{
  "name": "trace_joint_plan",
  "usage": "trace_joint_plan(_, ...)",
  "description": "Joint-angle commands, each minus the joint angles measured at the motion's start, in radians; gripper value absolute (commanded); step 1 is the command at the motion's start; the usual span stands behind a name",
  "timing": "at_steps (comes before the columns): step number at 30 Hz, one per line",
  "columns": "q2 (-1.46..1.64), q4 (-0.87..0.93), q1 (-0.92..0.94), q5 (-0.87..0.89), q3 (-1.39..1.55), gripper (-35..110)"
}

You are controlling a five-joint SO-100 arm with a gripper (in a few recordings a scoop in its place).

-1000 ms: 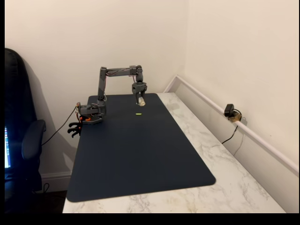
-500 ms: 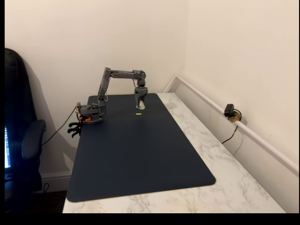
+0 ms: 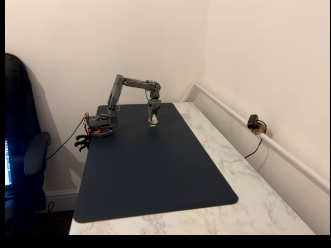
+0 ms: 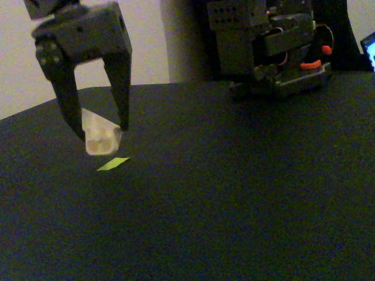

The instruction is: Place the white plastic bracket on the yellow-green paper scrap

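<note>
The gripper points straight down, its fingers clamped on the white plastic bracket, which hangs just above the dark mat and, by my reading, is not yet touching it. The yellow-green paper scrap lies flat on the mat just below the bracket, slightly toward the camera and to the right in the close fixed view, its long axis slanting. The move left looks like a short drop with a small shift that way. The mat around the scrap is bare, and the tabletop edges are well apart from it.
</note>
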Motion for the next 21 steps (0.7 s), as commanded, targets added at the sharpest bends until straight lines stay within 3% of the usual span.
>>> trace_joint_plan(1, 0.025, -0.002, 0.031, 0.000, 0.008, 0)
trace_joint_plan(8, 0.021, -0.009, 0.046, -0.028, 0.043, 1)
trace_joint_plan(10, 0.026, -0.008, 0.043, -0.037, 0.048, 18)
trace_joint_plan(12, 0.044, -0.008, 0.037, -0.043, 0.055, 25)
trace_joint_plan(21, 0.114, 0.032, -0.014, -0.132, 0.041, 36)
